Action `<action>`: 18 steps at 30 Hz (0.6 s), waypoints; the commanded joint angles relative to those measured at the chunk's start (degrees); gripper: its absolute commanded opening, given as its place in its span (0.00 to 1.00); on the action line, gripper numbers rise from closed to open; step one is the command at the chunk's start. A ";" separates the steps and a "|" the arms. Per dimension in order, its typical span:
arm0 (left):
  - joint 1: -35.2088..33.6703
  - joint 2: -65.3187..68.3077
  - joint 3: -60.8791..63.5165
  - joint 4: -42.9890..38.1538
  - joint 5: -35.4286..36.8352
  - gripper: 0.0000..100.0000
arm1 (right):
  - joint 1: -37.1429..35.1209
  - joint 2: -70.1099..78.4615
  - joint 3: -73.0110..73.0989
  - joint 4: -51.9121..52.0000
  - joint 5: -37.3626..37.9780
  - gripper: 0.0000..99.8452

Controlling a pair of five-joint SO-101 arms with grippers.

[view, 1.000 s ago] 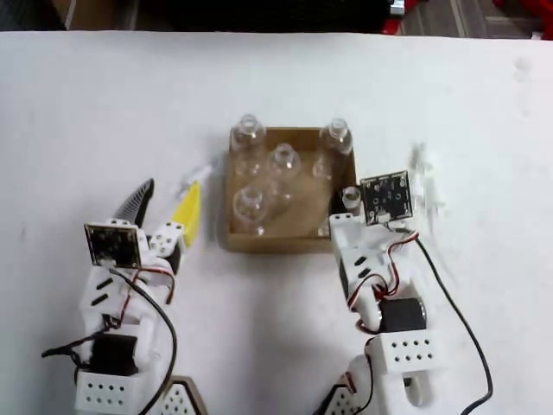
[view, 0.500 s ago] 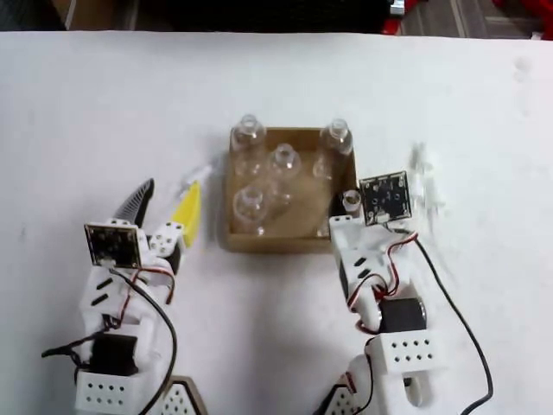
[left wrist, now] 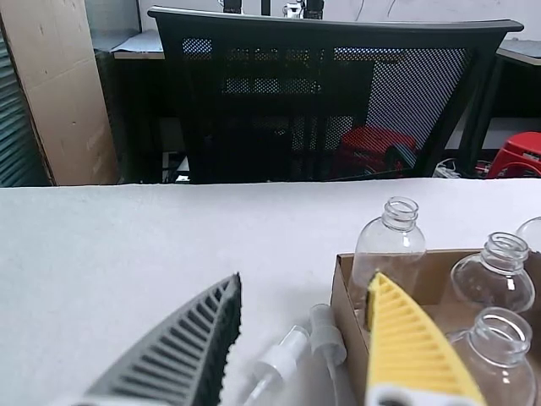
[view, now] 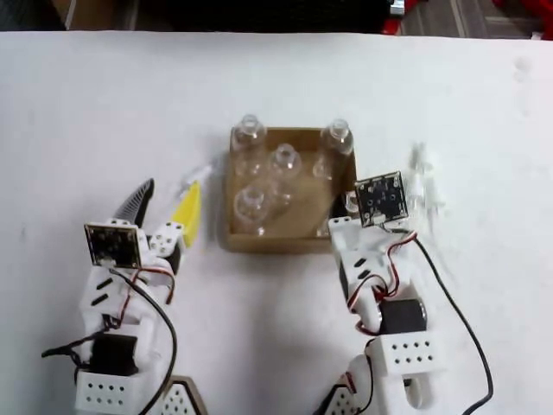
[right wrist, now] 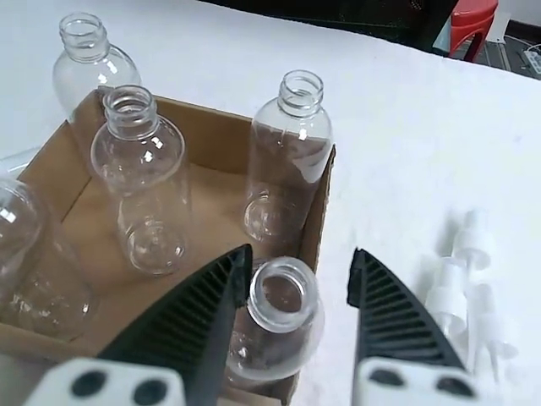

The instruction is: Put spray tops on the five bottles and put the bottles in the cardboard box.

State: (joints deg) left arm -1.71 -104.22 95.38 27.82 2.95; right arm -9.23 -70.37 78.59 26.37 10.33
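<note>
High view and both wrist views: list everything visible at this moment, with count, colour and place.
cardboard box: one, brown, middle of the table
bottles: five, clear, uncapped, in or at the box; one at its near right corner
spray tops: several, whitish, on the table on both sides of the box; exact count unclear
table: one, white
chair: one, black mesh, beyond the table
left gripper: black and yellow fingers, open, left of the box
right gripper: black fingers, open around the neck of the bottle at the near right corner
</note>
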 commanded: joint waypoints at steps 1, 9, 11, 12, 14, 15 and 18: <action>0.40 -0.66 -0.35 -1.58 -0.70 0.22 | -1.01 -4.79 -2.20 2.68 1.23 0.16; 0.31 -0.66 -0.35 -1.58 -0.70 0.22 | -1.01 -19.30 -1.76 11.56 0.88 0.24; 0.31 -0.66 -0.35 -1.58 -0.70 0.22 | -1.63 -22.37 -1.32 13.23 0.88 0.24; 0.31 -0.66 -0.35 -1.58 -0.70 0.22 | -1.98 -23.69 -0.79 13.67 0.88 0.24; 0.31 -0.66 -0.35 -1.58 -0.70 0.22 | -2.33 -26.42 0.79 13.85 0.88 0.24; 0.31 -0.66 -0.35 -1.58 -0.70 0.22 | -2.15 -27.74 1.58 13.85 0.88 0.24; 0.31 -0.66 -0.35 -1.58 -0.70 0.22 | -1.89 -31.43 3.69 13.93 0.88 0.24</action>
State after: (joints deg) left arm -1.71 -104.22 95.38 27.82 2.95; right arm -10.90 -97.54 81.14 40.00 10.51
